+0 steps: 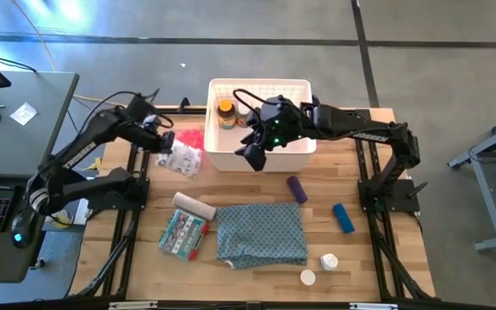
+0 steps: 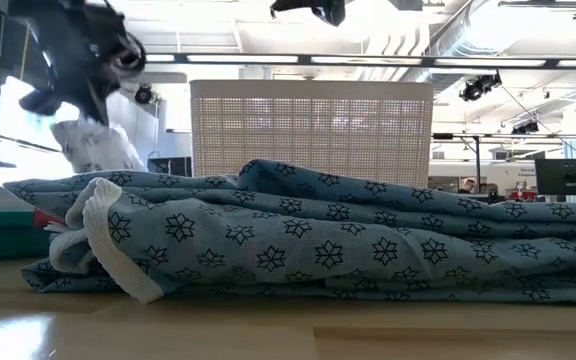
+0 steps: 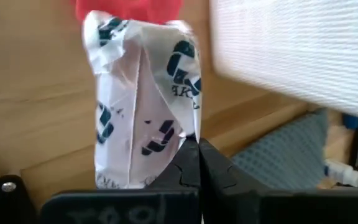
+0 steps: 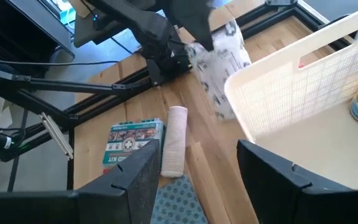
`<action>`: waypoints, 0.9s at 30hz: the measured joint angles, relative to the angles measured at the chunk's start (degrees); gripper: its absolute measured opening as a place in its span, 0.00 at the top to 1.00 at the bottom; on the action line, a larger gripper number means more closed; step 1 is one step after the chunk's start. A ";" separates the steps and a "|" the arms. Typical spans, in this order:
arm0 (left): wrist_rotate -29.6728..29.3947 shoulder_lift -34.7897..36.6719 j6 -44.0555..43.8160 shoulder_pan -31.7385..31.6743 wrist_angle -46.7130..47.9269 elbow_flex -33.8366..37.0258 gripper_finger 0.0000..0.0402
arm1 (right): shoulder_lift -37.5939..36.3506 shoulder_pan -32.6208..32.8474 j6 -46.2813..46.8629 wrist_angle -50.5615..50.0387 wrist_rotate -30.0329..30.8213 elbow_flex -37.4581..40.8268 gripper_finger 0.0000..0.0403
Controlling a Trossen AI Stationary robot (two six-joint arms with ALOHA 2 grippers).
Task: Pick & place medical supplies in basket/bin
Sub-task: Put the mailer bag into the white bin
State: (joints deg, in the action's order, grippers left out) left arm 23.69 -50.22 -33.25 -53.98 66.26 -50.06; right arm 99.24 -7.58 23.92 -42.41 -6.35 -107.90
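currently, at the table's left side, the left gripper (image 1: 167, 143) is clenched on a crumpled white printed packet (image 1: 182, 159), pinching its edge just left of the basket; a pink-red disc (image 1: 189, 138) lies beside the packet. nearer the front edge lie a white bandage roll (image 1: 195, 206) and a green printed first-aid kit box (image 1: 182, 234), side by side. at centre, the white latticed basket (image 1: 291, 89) holds an amber yellow-capped bottle (image 1: 226, 114). the right gripper (image 1: 255, 156) hangs over the basket's front wall with its fingers released, holding nothing. a blue-grey patterned cloth (image 1: 262, 232) lies in front of the basket. further right lie a purple tube (image 1: 296, 189), a blue tube (image 1: 343, 218) and two white pill bottles (image 1: 328, 261), apart from one another.
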 joint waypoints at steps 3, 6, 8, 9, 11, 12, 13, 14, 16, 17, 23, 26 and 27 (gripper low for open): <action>-1.37 0.29 0.02 0.00 2.45 -4.86 0.95 | 0.00 -0.71 -0.02 0.00 -0.02 0.00 0.49; -1.84 0.22 0.00 -0.01 4.08 -10.25 0.95 | 0.00 -1.43 -0.02 0.00 -0.02 0.00 0.49; -1.82 0.24 -0.12 -0.01 4.24 -14.05 0.95 | 0.00 -1.90 -0.02 0.00 -0.05 0.00 0.49; -1.82 0.20 -0.45 -0.02 4.24 -16.00 0.95 | 0.00 -2.16 -0.02 0.00 -0.05 0.00 0.49; -2.03 0.12 -1.46 0.00 4.05 -19.83 0.95 | 0.00 -2.59 -0.02 0.00 -0.32 0.00 0.49; -2.22 0.08 -1.86 0.00 3.75 -21.72 0.95 | 0.00 -2.78 -0.02 0.00 -0.57 0.00 0.49; -2.63 -0.09 -2.18 -0.02 3.72 -23.61 0.95 | 0.00 -2.97 -0.02 0.00 -0.67 0.00 0.49; -3.27 -0.40 -2.76 0.00 3.73 -25.55 0.95 | 0.00 -3.05 -0.02 0.00 -0.78 0.00 0.49; -4.16 -1.33 -3.18 0.00 3.67 -29.70 0.95 | 0.00 -3.30 -0.02 0.00 -0.86 0.00 0.49; -4.56 -1.86 -3.22 0.00 3.62 -31.76 0.95 | 0.00 -3.34 0.00 0.02 -0.88 0.00 0.49; -5.33 -6.63 -3.24 0.00 3.78 -44.69 0.95 | 0.00 -3.33 0.01 0.02 -0.95 0.00 0.49; -5.43 -9.88 -3.18 0.00 3.25 -51.27 0.95 | 0.00 -3.33 0.07 0.02 -1.08 0.00 0.49; -5.35 -11.06 -3.12 0.00 2.90 -53.33 0.95 | 0.00 -3.33 0.07 0.02 -1.24 0.00 0.49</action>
State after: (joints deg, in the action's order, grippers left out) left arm 18.33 -61.28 -36.37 -53.98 69.16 -103.38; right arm 99.24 -10.92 23.99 -42.39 -7.58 -107.90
